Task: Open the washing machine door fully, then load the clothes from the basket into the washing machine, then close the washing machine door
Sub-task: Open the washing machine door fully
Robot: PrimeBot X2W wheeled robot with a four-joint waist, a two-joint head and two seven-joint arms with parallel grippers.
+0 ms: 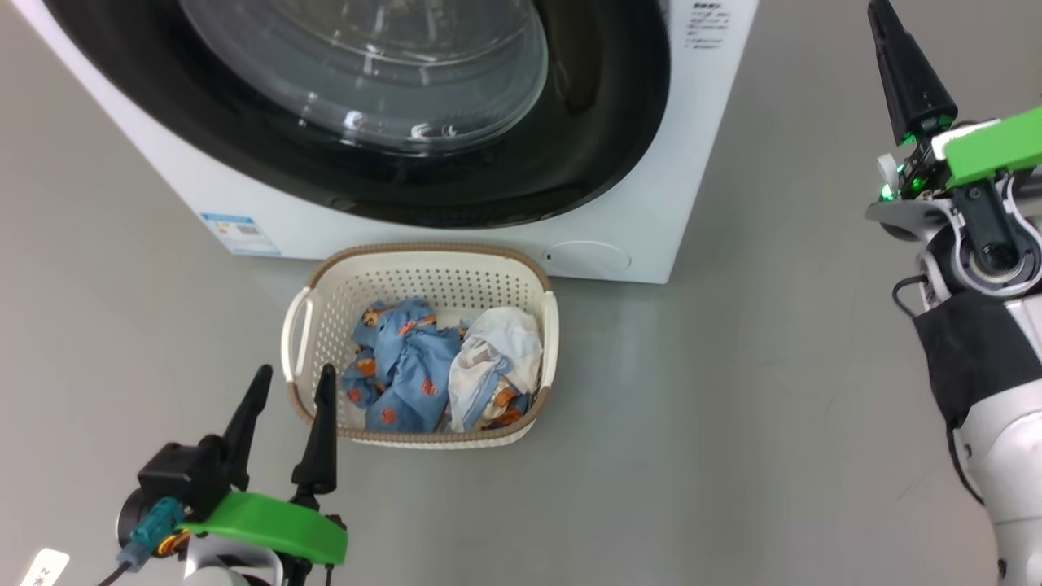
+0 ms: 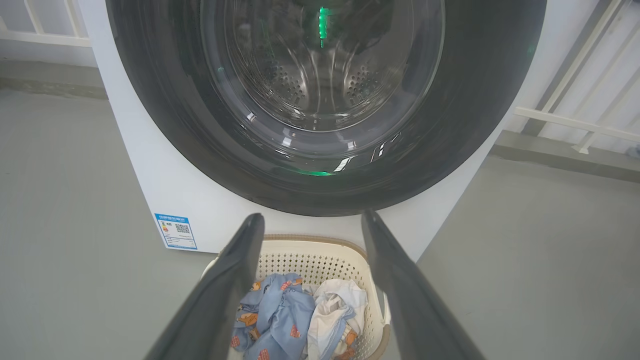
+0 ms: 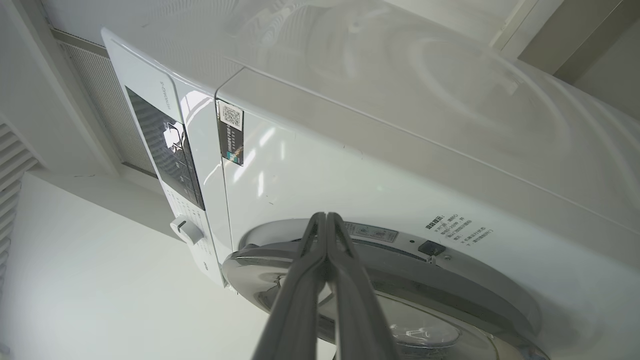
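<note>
Sitting on the floor just before the washing machine, the basket holds the clothes, blue printed and white. The washing machine door is slightly open. Writing on the blue label is unreadable. Left gripper jaws stand wide; right gripper jaws are pressed together, empty.

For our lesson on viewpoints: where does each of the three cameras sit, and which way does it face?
Head: looks down at basket and washing machine; left gripper, right gripper show.
Left wrist: low, faces the door; own open fingers.
Right wrist: raised, faces the machine's upper front; own shut fingers.
Head and left wrist share basket, clothes, door.
</note>
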